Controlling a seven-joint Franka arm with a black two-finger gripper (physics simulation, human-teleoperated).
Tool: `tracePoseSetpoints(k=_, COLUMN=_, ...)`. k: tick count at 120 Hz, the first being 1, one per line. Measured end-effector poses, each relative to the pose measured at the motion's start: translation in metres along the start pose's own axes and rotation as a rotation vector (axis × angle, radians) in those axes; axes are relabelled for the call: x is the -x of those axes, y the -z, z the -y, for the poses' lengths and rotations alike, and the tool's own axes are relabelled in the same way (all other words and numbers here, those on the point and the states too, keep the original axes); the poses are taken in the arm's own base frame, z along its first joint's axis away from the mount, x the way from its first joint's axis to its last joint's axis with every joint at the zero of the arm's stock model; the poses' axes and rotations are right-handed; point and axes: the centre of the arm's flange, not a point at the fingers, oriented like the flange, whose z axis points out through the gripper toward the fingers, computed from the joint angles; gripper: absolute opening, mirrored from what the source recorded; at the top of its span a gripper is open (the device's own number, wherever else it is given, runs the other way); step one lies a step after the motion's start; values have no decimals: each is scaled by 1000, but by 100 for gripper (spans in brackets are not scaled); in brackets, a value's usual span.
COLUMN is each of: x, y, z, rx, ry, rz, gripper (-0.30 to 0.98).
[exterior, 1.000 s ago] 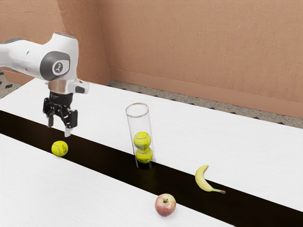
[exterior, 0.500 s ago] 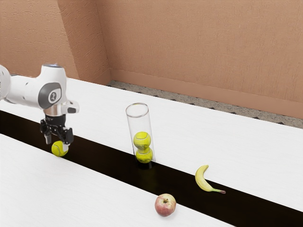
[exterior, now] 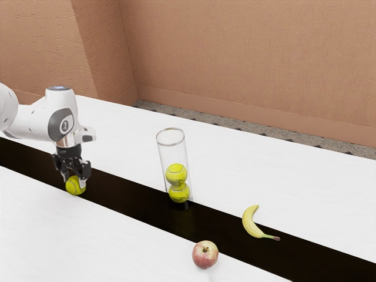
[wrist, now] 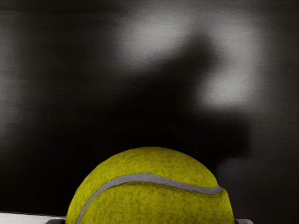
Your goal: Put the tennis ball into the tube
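My gripper [exterior: 74,182] is low over the dark strip at the exterior view's left, with its two fingers against opposite sides of a yellow-green tennis ball [exterior: 75,187]. That ball rests on the strip. In the wrist view the ball [wrist: 149,196] bulges up at the lower edge, and the gripper [wrist: 149,221] has a fingertip at either side of it. The clear tube [exterior: 160,161] stands upright, open at the top, with two tennis balls [exterior: 176,174] stacked inside.
An apple [exterior: 205,254] sits at the strip's near edge, and a banana [exterior: 251,225] lies beyond the tube toward the exterior view's right. The white table [exterior: 264,170] extends on both sides of the dark strip.
My hand has come down to the ball, and the fingers have drawn together onto its sides. The ball has shifted very slightly toward the exterior view's right.
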Motion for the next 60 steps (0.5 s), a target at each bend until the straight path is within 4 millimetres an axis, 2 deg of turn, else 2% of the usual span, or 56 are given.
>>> tracePoseSetpoints(k=19, x=-3, y=-18, z=-2, rx=29, ry=13, rz=13, gripper=42)
tracePoseSetpoints(k=27, x=-4, y=-17, z=-5, rx=35, ry=14, rz=4, gripper=38)
tracePoseSetpoints(k=34, x=-6, y=3, z=-13, rx=31, ry=2, rz=-27, gripper=34)
tracePoseSetpoints(k=47, x=-3, y=67, z=-42, rx=15, ry=-43, rz=-116, gripper=27)
tracePoseSetpoints(k=60, x=1, y=114, z=-73, rx=25, ry=-78, rz=-183, gripper=22)
